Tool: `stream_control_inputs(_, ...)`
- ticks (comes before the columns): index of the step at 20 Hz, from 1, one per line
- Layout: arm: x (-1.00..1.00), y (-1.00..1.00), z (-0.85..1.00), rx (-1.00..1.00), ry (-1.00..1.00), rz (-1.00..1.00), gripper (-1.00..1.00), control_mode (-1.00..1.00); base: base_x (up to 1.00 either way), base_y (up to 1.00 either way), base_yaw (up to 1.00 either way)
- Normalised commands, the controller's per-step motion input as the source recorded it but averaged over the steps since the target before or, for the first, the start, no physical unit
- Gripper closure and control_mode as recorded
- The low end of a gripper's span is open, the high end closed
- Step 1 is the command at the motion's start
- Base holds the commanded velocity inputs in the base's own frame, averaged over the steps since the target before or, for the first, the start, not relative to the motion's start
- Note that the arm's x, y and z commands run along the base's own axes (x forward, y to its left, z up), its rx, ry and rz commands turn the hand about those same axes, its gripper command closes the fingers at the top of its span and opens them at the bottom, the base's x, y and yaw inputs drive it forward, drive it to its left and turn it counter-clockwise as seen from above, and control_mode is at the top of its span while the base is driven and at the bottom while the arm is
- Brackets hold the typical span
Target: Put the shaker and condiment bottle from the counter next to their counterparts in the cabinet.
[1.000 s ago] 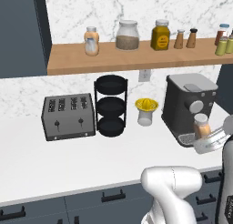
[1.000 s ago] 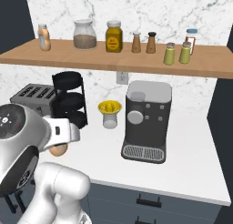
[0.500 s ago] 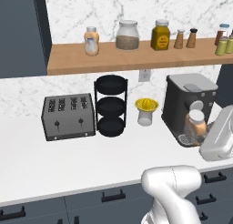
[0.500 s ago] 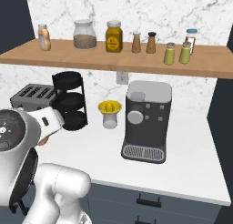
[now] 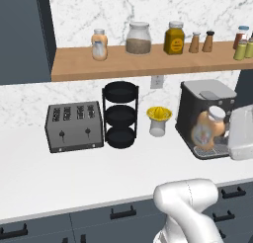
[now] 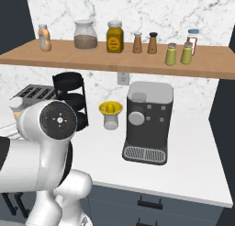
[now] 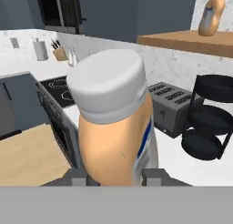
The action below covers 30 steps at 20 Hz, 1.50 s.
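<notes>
Two shakers [image 6: 178, 53] already stand side by side on the cabinet [image 6: 114, 64] shelf, at about 1 o'clock from the coffee machine [image 6: 147, 121] in the right base view, so the shaker half looks done. Condiment bottle [image 7: 116, 127] is the item in hand: the gripper [image 7: 116, 177] is closed on its lower body, a dark fingertip showing on either side, silvery cap toward the hand camera. In the left base view the same bottle [image 5: 207, 128] hangs lifted off the counter [image 5: 74, 173], in front of the coffee machine [image 5: 205, 116].

Its counterpart, the twin bottle [image 5: 99, 44], stands toward the left end of the shelf, at roughly 11 o'clock from the held bottle, with a glass jar [image 5: 138, 38] just beside it at its 3 o'clock. The twin also shows at 1 o'clock in the hand view [image 7: 211, 13].

Step, as I judge it: carry phase, grasp complete, placement not yet made.

Next move calls for raising the bottle above shelf level, swinging it leftward over the black tiered rack [image 5: 120, 114] and toaster [image 5: 74, 126], then setting it upright on bare board close to the twin. Free space seems larger on the twin's 9 o'clock side than between twin and jar.
</notes>
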Motion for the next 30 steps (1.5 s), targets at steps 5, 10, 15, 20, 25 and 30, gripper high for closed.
stream_control_inputs(5,0.09,0.0,0.05,0.44,0.24,0.04,1.0,-1.0,0.0,0.0,0.0)
stream_control_inputs(10,0.23,0.08,0.2,0.11,0.11,0.03,1.0,-1.0,0.0,0.0,0.0)
stream_control_inputs(15,0.4,0.19,0.28,0.0,0.16,0.01,1.0,-1.0,0.0,0.0,0.0)
stream_control_inputs(20,0.43,0.15,0.37,0.0,0.13,0.01,1.0,-1.0,0.0,0.0,0.0)
stream_control_inputs(25,0.36,0.08,0.37,0.0,0.09,0.02,1.0,-1.0,0.0,0.0,0.0)
stream_control_inputs(30,0.21,0.11,0.25,-0.06,0.03,0.01,1.0,-1.0,0.0,0.0,0.0)
